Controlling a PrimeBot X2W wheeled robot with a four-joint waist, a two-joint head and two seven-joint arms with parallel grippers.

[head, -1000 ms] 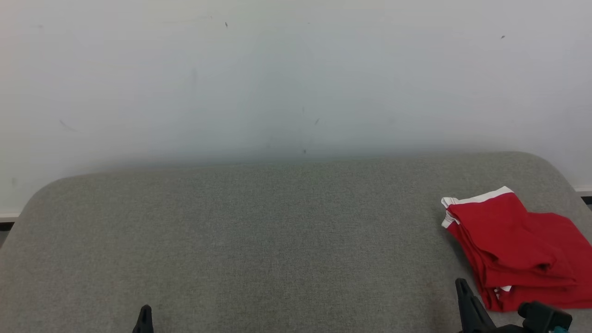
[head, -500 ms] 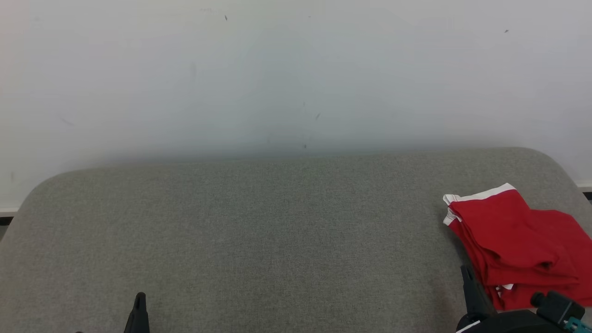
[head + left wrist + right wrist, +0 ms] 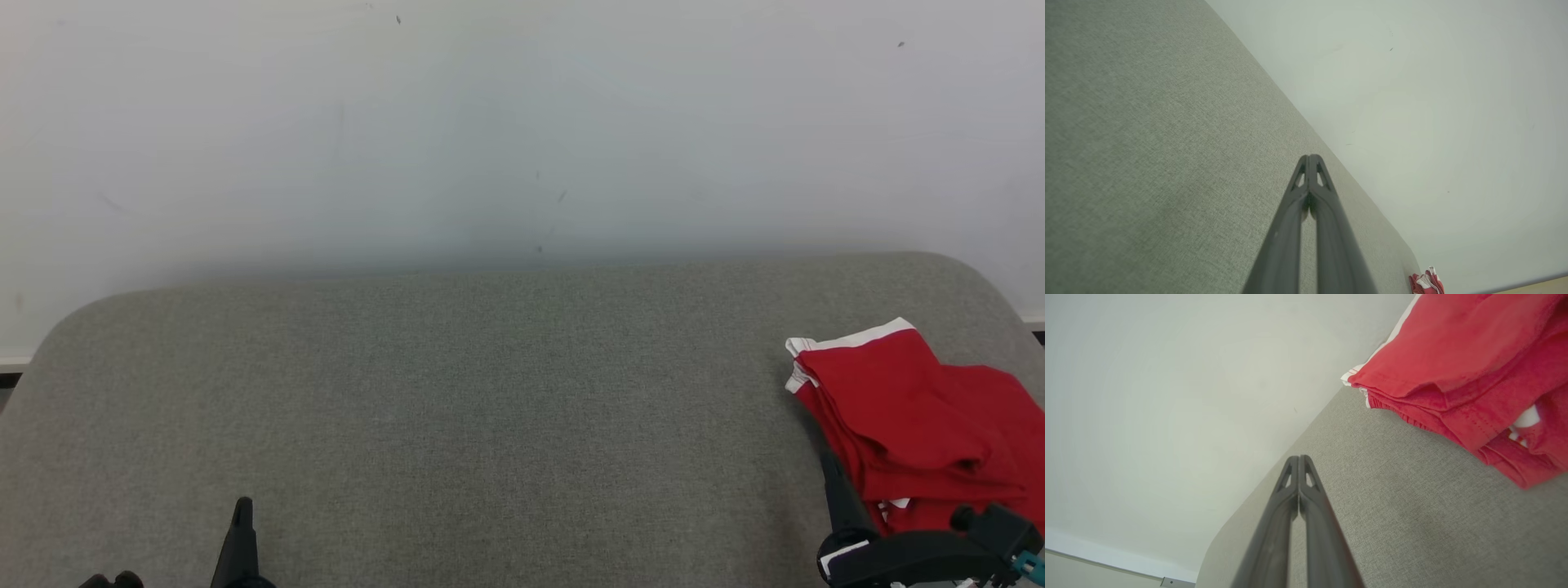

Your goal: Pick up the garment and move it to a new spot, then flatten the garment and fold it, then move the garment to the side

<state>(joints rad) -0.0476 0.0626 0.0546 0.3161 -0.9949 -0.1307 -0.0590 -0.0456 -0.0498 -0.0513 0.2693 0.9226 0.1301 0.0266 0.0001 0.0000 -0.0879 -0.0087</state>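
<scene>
A folded red garment (image 3: 906, 416) with white trim lies at the right end of a grey fabric-covered counter (image 3: 490, 392), close to its rounded far corner. The cloth sits in several stacked layers, the white-edged band facing the counter's middle and a second red fold spreading toward the right edge. In the right wrist view the garment (image 3: 1453, 355) shows its stitched hems and a sliver of white between the layers.

The right gripper (image 3: 831, 469) rests just beside the garment's near left edge, its two dark fingers pressed together and holding nothing. Seen from its own wrist, the right gripper (image 3: 1299, 458) points over bare grey fabric, apart from the cloth.

The left gripper (image 3: 242, 508) stands well apart at the counter's near left, likewise closed tight and empty. From the left wrist view, the left gripper (image 3: 1310, 157) hangs over the grey surface, with the garment (image 3: 1427, 283) small at the far end.

A plain white wall (image 3: 522, 122), lightly scuffed, rises behind the counter.
</scene>
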